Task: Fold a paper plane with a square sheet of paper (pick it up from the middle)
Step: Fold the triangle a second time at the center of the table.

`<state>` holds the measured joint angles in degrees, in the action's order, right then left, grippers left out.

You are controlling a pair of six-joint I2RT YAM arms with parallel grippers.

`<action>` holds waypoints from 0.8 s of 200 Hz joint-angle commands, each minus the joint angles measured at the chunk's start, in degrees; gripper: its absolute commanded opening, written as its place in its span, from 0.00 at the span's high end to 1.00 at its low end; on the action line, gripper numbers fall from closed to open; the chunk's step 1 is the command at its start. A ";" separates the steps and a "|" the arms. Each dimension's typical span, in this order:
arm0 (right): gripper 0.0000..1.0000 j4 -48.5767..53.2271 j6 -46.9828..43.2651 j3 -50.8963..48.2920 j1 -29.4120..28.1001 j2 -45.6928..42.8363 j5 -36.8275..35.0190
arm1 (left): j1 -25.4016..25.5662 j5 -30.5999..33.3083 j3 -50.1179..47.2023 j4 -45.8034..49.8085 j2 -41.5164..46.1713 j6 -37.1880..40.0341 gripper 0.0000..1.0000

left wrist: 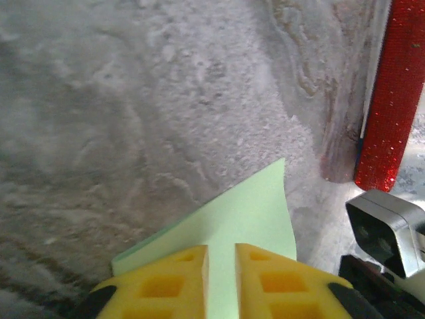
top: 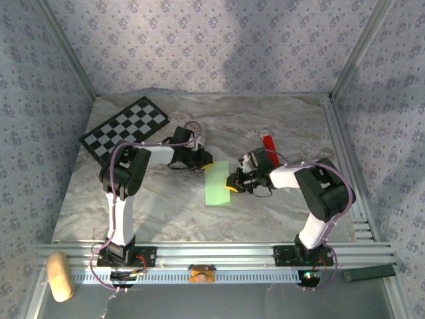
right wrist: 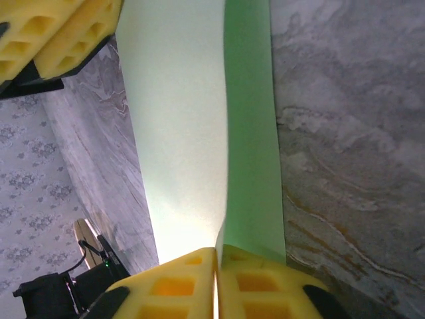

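Note:
The light green square sheet of paper [top: 218, 185] lies mid-table, folded over into a long strip rather than a paper plane shape. My right gripper [top: 232, 183] comes in from the right and is shut on the sheet's right edge [right wrist: 216, 251], where the fold line [right wrist: 229, 133] runs into the closed pads. My left gripper [top: 204, 165] is at the strip's far left corner. Its yellow fingers [left wrist: 172, 279] stand slightly apart, open, with the green paper [left wrist: 246, 206] showing through the gap. The left gripper's fingers [right wrist: 53, 33] also show in the right wrist view.
A red glittery tube [top: 269, 143] lies just behind the right gripper, close to the paper [left wrist: 395, 100]. A checkerboard [top: 125, 129] sits at the back left. A cork-coloured block [top: 60, 276] and a black bar [top: 368, 272] lie beyond the front rail.

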<state>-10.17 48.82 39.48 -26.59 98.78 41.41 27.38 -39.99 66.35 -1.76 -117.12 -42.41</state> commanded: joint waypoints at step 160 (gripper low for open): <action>0.85 -3.32 2.76 -1.70 0.92 -1.83 1.30 | 26.93 37.91 -19.86 6.71 34.56 20.60 0.57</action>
<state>-12.78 51.07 38.39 -25.96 97.91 41.43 47.70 -13.17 46.74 3.01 -84.47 -25.28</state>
